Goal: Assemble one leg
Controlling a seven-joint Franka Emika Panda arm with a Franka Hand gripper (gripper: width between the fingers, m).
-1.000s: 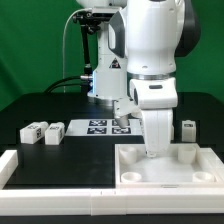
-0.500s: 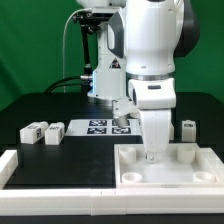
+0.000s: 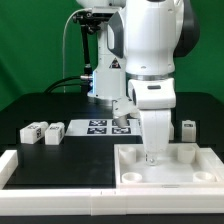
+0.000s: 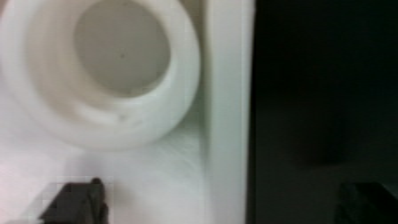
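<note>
The white panel point(image 3: 170, 166) with round corner sockets lies at the front on the exterior view's right. My gripper point(image 3: 152, 154) hangs low over its far left part. In the wrist view the gripper point(image 4: 221, 205) is open. One dark fingertip point(image 4: 75, 203) is over the panel point(image 4: 214, 150) and the other is over the black table, so the jaws straddle the panel's edge, with nothing held between them. A round socket point(image 4: 121, 70) lies close ahead. Two legs point(image 3: 34, 132) point(image 3: 53, 132) lie at the left and two legs stand at the right.
The marker board point(image 3: 100, 126) lies on the black table behind the panel, partly hidden by the arm. A white raised rim point(image 3: 55, 172) runs along the front left. The robot's base and cables stand at the back.
</note>
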